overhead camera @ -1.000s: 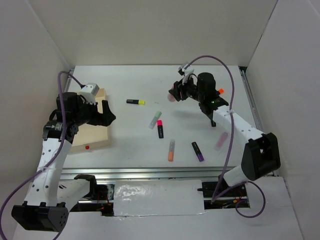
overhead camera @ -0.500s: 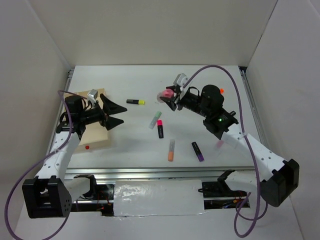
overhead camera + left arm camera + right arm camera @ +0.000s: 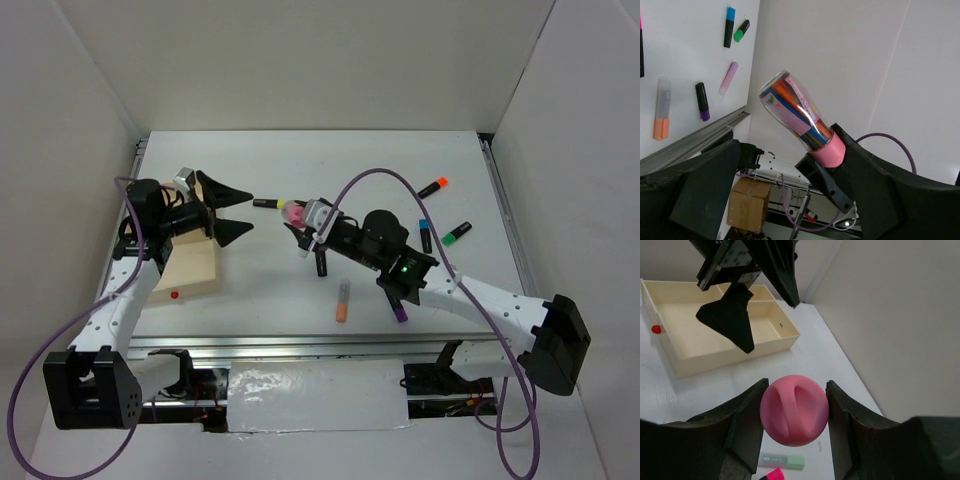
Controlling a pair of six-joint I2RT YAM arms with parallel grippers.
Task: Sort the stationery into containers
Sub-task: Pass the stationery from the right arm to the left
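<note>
Near edge: a pale marker with an orange cap and a black marker with a purple cap lie loose on the white table, under the right arm.

Mid: the right gripper has its jaws clenched on the round pink cap of a clear plastic bottle packed with coloured sticks. The bottle body juts out unsupported.

The left gripper is just beside it, jaws spread wide and empty, by the light tan wooden compartment tray. No markers show in the compartments in view.

Far: a black marker with a yellow cap, then 3 black markers capped orange, blue and green.

Risks:
- The hold is on the cap only, so the bottle could twist out, or the cap could pull off and spill the contents.
- The grippers are near each other, so a misjudged closing move would knock them together.
- If the right arm drops, it could sweep the markers below out of place.
</note>
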